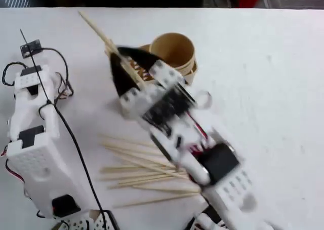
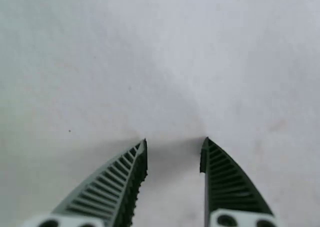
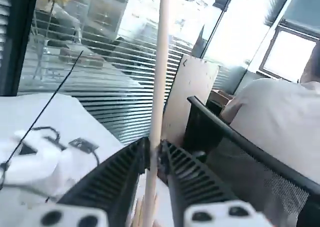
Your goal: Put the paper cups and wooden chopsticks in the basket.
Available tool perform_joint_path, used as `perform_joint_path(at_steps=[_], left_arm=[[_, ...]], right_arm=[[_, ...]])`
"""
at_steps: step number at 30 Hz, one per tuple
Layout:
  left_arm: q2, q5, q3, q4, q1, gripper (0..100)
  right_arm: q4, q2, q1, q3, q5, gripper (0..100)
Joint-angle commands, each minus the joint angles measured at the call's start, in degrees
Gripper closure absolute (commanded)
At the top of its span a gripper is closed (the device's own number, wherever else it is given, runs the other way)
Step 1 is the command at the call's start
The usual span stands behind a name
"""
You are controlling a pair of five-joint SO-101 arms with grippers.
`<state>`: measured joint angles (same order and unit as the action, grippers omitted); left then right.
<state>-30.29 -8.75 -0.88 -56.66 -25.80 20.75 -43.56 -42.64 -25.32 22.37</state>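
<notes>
Chopsticks are the step in hand: the right end effector (image 3: 152,149) pinches one chopstick (image 1: 96,30) at the basket (image 1: 191,70), which holds a cup (image 1: 174,47) near the far edge of the surface (image 1: 263,63). The next move, I'd say, calls for tipping it inside and letting go. Loose sticks (image 1: 142,164) lie by the near edge. The left end effector (image 2: 175,147) hangs spread.

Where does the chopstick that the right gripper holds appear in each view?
High view: the chopstick slants up-left from the right gripper.
Right wrist view: chopstick pinched in that gripper, pointing away.
Left wrist view: the left gripper above the table.
Shared landmark: the right gripper.
</notes>
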Motion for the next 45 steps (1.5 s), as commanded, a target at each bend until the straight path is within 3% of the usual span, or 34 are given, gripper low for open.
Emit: perform_joint_path(at_steps=[1,8,16,19,24,31,35,39,42,45], left_arm=[[0.3,-0.5,-2.3,0.7,-0.1,82],[0.3,-0.5,-2.4,0.8,0.0,82],[0.3,-0.5,-2.4,0.8,0.0,82],[0.3,-0.5,-2.4,0.8,0.0,82],[0.2,-0.5,-2.4,0.8,0.0,82],[0.2,-0.5,-2.4,0.9,0.0,82],[0.2,-0.5,-2.4,0.9,0.0,82],[0.2,-0.5,-2.4,1.0,0.0,82],[0.2,-0.5,-2.4,1.0,0.0,82],[0.2,-0.5,-2.3,0.9,0.0,82]], right_arm=[[-7.3,10.9,2.2,8.9,-0.6,98.1],[-12.8,21.7,7.8,9.5,-14.3,98.1],[-13.8,15.1,8.0,-5.0,-14.3,97.4],[-12.8,12.6,8.0,-5.6,-14.3,87.8],[-1.1,8.5,8.0,-5.3,-14.3,76.9],[14.2,-0.8,8.2,-5.3,-14.3,80.5],[29.1,-7.4,7.8,-5.9,-10.3,89.7],[40.1,-4.9,0.0,-7.7,1.8,85.5],[47.7,0.5,-5.7,-9.2,6.2,83.9],[47.0,7.1,-7.1,-14.2,11.6,83.1]])
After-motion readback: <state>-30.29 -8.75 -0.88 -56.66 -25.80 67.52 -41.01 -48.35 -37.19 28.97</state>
